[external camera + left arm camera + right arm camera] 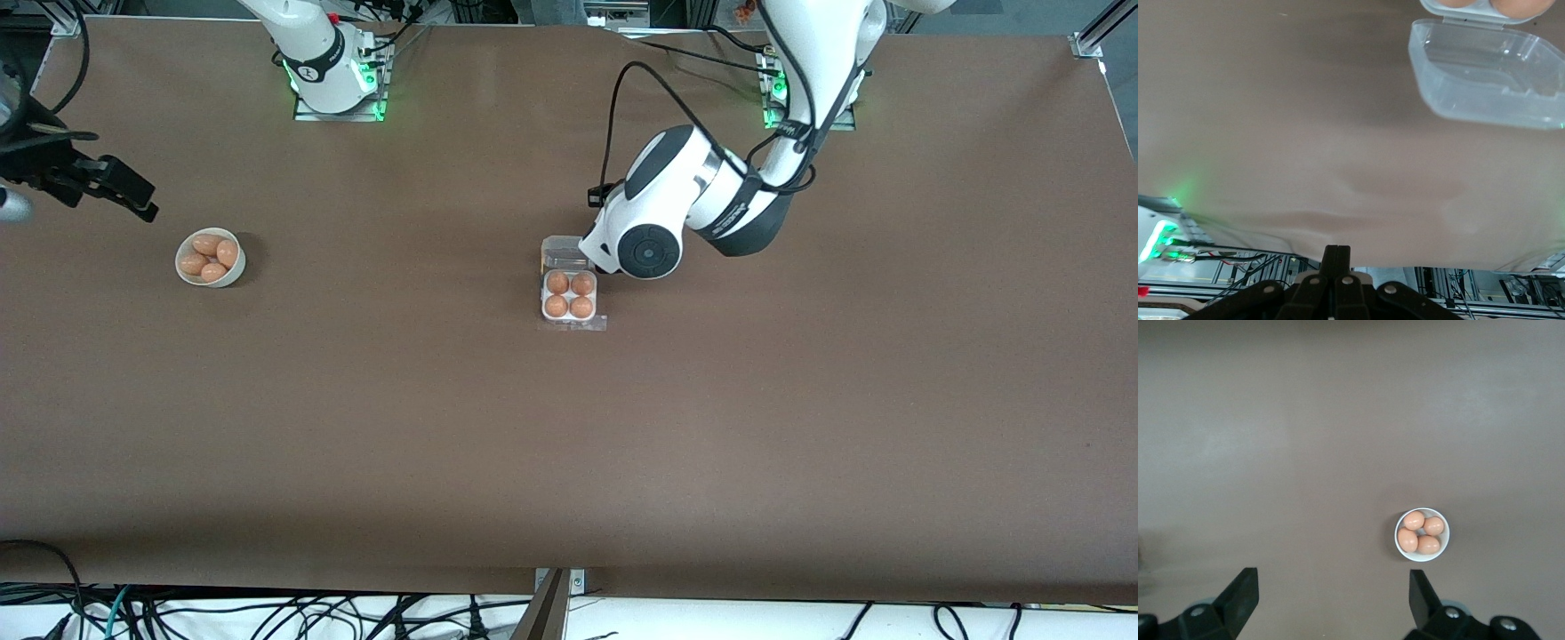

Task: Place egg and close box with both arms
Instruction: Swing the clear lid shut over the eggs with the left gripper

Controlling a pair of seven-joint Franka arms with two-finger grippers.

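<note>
The box (570, 317) stands mid-table with a light-brown egg (557, 283) in each cell; I cannot tell the placed one from the others. Its clear lid (563, 252) lies open on the table, farther from the front camera than the tray. The left arm's wrist (649, 240) hangs low beside the lid and hides the gripper in the front view. In the left wrist view my left gripper (1336, 250) is shut on nothing, a short way from the lid (1485, 73). My right gripper (133, 197) waits open in the air at the right arm's end of the table.
A round white bowl (184, 276) with several brown eggs sits near the right arm's end of the table; in the right wrist view the bowl (1443, 547) lies below the open right gripper (1331, 575). Brown cloth covers the table.
</note>
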